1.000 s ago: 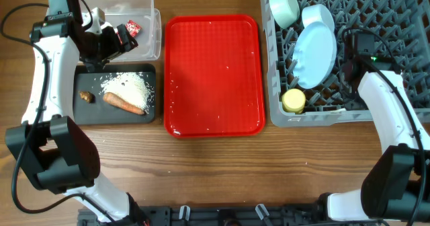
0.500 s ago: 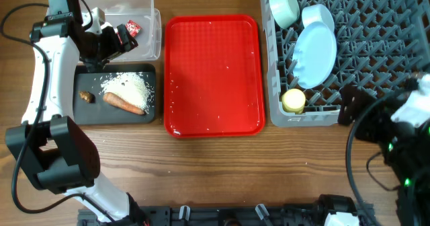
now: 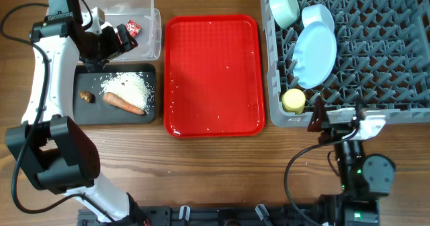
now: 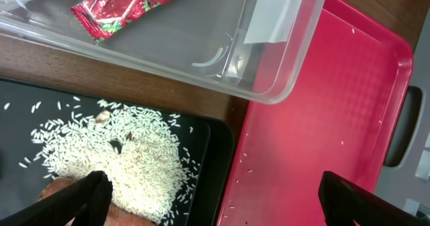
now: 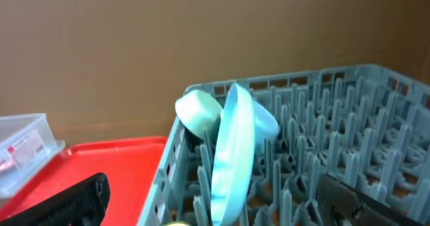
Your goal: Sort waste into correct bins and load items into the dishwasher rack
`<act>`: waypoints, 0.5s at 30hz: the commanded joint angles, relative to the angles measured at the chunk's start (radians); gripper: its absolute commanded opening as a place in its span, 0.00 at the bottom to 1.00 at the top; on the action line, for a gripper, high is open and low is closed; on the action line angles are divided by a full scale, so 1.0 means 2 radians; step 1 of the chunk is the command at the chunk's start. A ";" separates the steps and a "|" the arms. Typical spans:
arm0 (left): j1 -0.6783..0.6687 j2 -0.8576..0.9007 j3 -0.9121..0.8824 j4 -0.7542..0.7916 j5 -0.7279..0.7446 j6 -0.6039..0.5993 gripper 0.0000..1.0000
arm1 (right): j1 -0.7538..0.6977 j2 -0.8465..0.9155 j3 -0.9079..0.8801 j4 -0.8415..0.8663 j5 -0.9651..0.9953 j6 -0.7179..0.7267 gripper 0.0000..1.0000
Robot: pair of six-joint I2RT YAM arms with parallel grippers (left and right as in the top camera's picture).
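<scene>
At the right end of the wooden counter (image 3: 222,172), the grey plastic rack (image 3: 390,51) is a square lattice of upright pegs. A smooth pale blue plate (image 3: 317,54) stands on edge among them. A pale green bowl (image 3: 283,7) and a pale blue bowl (image 3: 318,15) are tipped just beyond it at the far corner, and a small yellow cup (image 3: 293,100) sits at the near corner. The right gripper (image 5: 211,189) is raised high at the front edge of the rack, fingers wide apart and empty.

At the left, a clear tub (image 3: 144,7) holds a glossy red wrapper (image 3: 134,28). The flat black tray (image 3: 91,115) just beside it carries a heap of white rice (image 3: 127,86), an orange carrot stick (image 3: 123,103) and a small brown lump (image 3: 85,96). The left gripper (image 4: 211,189) hovers over the edge where the two bins meet, spread wide, holding nothing. A dimpled red tray (image 3: 213,71) lies between the bins and the rack, flecked with a few stray grains.
</scene>
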State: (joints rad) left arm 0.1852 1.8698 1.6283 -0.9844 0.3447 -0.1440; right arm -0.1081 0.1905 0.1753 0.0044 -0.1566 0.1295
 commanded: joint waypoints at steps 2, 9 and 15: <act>0.000 -0.013 0.007 0.002 0.001 0.001 1.00 | 0.023 -0.076 -0.069 0.007 0.028 0.002 1.00; 0.000 -0.013 0.007 0.002 0.001 0.001 1.00 | 0.026 -0.093 -0.085 0.001 0.034 0.002 1.00; 0.000 -0.013 0.007 0.002 0.001 0.001 1.00 | 0.026 -0.093 -0.085 0.001 0.034 0.002 1.00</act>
State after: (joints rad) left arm 0.1852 1.8679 1.6283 -0.9833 0.3447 -0.1440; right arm -0.0612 0.0193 0.0086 0.0048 -0.1062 0.1299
